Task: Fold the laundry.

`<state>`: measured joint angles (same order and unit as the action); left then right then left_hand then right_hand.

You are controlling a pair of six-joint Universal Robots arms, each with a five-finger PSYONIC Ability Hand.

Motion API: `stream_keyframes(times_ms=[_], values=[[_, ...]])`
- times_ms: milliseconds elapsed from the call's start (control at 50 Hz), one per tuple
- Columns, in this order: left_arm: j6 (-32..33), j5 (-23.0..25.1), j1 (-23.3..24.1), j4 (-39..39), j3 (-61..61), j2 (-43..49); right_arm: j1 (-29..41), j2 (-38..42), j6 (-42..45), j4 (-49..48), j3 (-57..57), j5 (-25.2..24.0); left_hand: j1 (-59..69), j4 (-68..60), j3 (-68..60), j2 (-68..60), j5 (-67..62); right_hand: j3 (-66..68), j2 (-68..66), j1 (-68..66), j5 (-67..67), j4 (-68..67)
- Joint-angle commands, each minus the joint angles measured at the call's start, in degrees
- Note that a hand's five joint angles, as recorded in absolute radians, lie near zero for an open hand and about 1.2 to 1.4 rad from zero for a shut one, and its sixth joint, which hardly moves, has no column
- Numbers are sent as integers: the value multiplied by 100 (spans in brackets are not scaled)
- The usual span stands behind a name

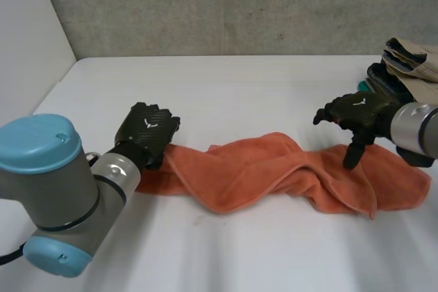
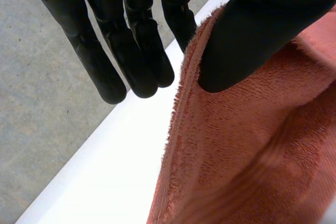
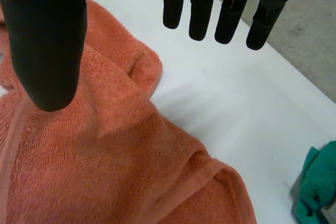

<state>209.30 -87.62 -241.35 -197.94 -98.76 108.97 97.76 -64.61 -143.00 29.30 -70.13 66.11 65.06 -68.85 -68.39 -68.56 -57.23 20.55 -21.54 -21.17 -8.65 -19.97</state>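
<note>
Your orange towel [image 1: 274,172] lies twisted in a long bunch on the white table [image 1: 239,87]. The left hand [image 1: 147,133] sits at the towel's left end, pinching its edge between thumb and forefinger. The right hand [image 1: 356,111] hangs over its right end, fingers apart, holding nothing.

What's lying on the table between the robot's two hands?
In the head view, a crumpled orange towel stretches from the left hand to the right hand.
</note>
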Motion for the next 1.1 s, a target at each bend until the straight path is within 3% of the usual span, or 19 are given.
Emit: stream_keyframes(times_ms=[20,160,260,520,720,820,960,1100], values=[[-12,-18,-140,18,-232,-157,-56,150,-156,542,53,77,1494,-1115,-1161,-1144,-1277,333,-233,-271,-523,-390],[-65,-10,-290,18,-232,-227,-389,-130,-1580,-468,-1071,95,1494,-1115,-1161,-1144,-1277,653,-553,-590,-842,-710],[-65,-10,-316,18,-232,-262,-977,-1104,-1625,-1223,-2563,-19,1494,-1115,-1161,-1144,-1277,653,-553,-591,-843,-710],[-83,-1,-360,18,-232,-289,-944,-1766,-1669,-3429,-4789,-142,1494,-1115,-1161,-1144,-1277,670,-570,-607,-859,-727],[-82,-10,-369,27,-241,-324,-442,-1063,-1555,-4424,-4720,95,1494,-1115,-1161,-1144,-1277,1861,-1762,-1799,-2051,-1919],[-82,-10,-378,27,-241,-368,-416,-781,-1301,-4459,-4387,236,1494,-1115,-1161,-1144,-1277,5938,-5838,-5875,-6127,-5995],[-91,-10,-474,27,-249,-736,-469,-1123,-1186,-4328,-3947,279,1494,-1115,-1161,-1144,-1277,5945,-5846,-5883,-6135,-6003],[-91,-1,-562,62,-223,-1639,-521,-2449,-835,-3310,-3070,262,1494,-1115,-1161,-1144,-1277,5945,-5846,-5883,-6135,-6003]])
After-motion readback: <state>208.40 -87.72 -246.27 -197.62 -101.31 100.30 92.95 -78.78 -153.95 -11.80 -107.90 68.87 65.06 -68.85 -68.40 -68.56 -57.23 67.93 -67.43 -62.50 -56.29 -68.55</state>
